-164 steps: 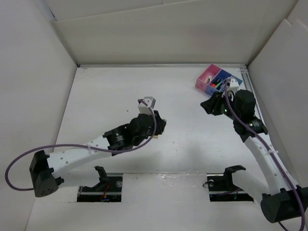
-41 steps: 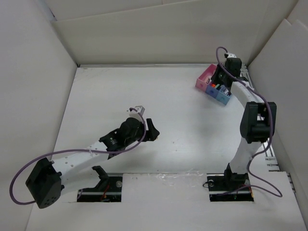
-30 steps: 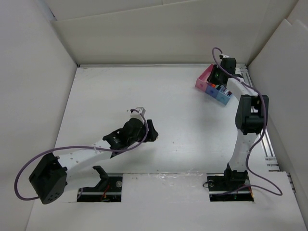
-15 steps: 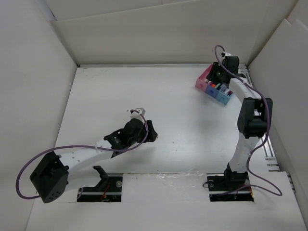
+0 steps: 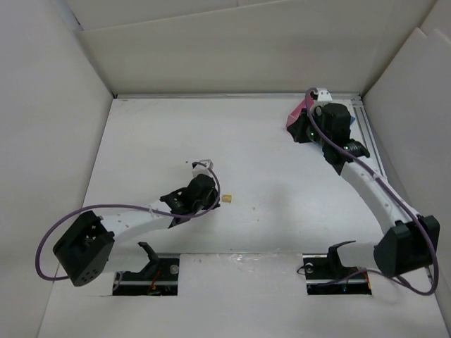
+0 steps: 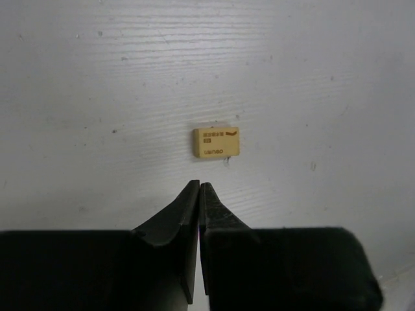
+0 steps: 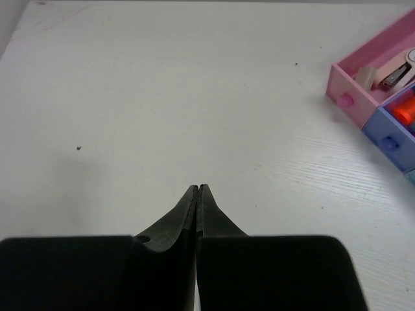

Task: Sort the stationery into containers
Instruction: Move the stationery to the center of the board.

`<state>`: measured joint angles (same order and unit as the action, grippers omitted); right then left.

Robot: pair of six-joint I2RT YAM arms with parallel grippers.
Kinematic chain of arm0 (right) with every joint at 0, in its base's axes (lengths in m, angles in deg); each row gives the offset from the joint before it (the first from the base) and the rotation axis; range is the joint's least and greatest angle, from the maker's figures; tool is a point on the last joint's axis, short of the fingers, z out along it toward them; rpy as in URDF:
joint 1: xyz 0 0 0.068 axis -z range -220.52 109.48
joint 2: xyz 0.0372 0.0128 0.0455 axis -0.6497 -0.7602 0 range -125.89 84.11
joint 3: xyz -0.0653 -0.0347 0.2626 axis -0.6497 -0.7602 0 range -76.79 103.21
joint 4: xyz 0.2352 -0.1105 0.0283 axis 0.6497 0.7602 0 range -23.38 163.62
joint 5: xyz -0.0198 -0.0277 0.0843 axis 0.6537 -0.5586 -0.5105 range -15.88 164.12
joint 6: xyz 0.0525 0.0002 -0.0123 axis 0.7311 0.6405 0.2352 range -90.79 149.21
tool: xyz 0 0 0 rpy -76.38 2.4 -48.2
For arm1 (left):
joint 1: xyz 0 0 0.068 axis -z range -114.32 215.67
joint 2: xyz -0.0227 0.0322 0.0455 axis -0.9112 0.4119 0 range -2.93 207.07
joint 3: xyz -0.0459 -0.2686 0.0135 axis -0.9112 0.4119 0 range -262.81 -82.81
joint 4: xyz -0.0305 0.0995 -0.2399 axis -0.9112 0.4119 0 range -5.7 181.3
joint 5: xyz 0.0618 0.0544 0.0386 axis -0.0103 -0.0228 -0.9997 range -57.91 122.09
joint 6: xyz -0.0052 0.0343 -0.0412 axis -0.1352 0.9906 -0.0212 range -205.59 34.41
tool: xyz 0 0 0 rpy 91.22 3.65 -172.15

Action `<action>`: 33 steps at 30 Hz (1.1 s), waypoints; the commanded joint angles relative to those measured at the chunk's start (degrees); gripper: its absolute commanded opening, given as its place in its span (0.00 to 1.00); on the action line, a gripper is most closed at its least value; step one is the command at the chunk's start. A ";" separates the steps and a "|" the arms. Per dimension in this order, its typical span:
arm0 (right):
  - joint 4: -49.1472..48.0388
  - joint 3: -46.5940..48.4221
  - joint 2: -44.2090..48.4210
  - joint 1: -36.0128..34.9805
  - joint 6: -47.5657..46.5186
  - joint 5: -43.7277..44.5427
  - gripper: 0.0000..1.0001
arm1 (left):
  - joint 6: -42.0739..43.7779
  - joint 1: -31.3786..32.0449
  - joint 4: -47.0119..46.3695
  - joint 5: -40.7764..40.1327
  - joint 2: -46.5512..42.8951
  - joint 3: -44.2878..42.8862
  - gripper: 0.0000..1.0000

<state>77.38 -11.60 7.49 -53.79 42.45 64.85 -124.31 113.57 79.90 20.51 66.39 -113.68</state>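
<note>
— Lying flat on the white table (image 5: 155, 141), the small yellowish rectangular eraser block (image 6: 216, 141) sits well apart from the pink-and-blue three-bin plastic tray (image 7: 358, 109).
— And the grippers?
— The left gripper (image 6: 199, 188), equally far from the tray, has its jaws pinched together on nothing. The right gripper (image 7: 197, 188), near the tray, is likewise pressed tight and empty.
— Inside the tray?
— An orange marker cap (image 7: 406, 110) in its dark blue bin.

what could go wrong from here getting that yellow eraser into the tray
1. The left gripper is shut with its tips just short of the yellow eraser; advancing like this would likely shove it away.
2. The eraser is small and lies flat on the table, so it may slip when pinched.
3. The tray sits far off by the right gripper, so a long carry risks a drop.
</note>
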 commanded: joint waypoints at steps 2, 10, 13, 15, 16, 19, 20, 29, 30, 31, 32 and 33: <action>1.10 -2.17 6.91 -3.06 -1.72 4.00 0.00 | -1.27 0.18 -1.13 -2.23 3.44 -2.61 0.00; 4.52 -6.29 14.39 -8.86 -2.25 6.29 0.03 | -0.66 0.18 -2.88 -3.02 13.82 -7.00 0.00; 4.53 -7.97 15.71 -12.90 -2.25 8.39 0.03 | -0.66 0.18 -3.59 -3.02 16.81 -8.58 0.00; 5.05 -9.11 16.32 -15.10 -1.73 9.80 0.04 | -0.13 0.18 -4.20 -3.02 18.82 -9.99 0.00; 5.58 -9.90 16.33 -17.20 -1.11 11.81 0.04 | -0.13 0.18 -4.21 -2.23 19.36 -10.00 0.00; 5.58 -12.10 17.46 -20.46 0.12 13.84 0.05 | 0.57 0.18 -6.74 -0.04 21.03 -11.23 0.00; 5.58 -12.89 17.47 -21.17 0.12 13.85 0.07 | 0.57 0.18 -7.37 0.75 21.99 -11.75 0.00; 4.53 -24.22 16.59 -28.12 3.46 16.14 0.30 | -1.62 2.47 -11.86 5.95 18.96 -12.12 0.00; 2.79 -25.10 16.59 -28.90 3.46 14.92 0.33 | -1.62 1.50 -11.16 5.95 16.66 -11.06 0.00; 1.81 -27.11 17.11 -29.69 3.46 14.29 0.36 | -2.23 0.71 -11.15 5.95 14.03 -9.83 0.00; 0.85 -27.91 17.12 -29.70 4.07 13.59 0.39 | -2.24 -0.08 -10.11 5.25 11.13 -7.21 0.01; -0.47 -28.44 16.33 -30.48 4.08 13.06 0.44 | -2.24 -1.31 -8.27 3.42 5.10 -6.05 0.05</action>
<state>82.15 -38.84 23.38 -82.82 45.20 79.21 -125.49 114.91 70.63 25.76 82.89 -122.79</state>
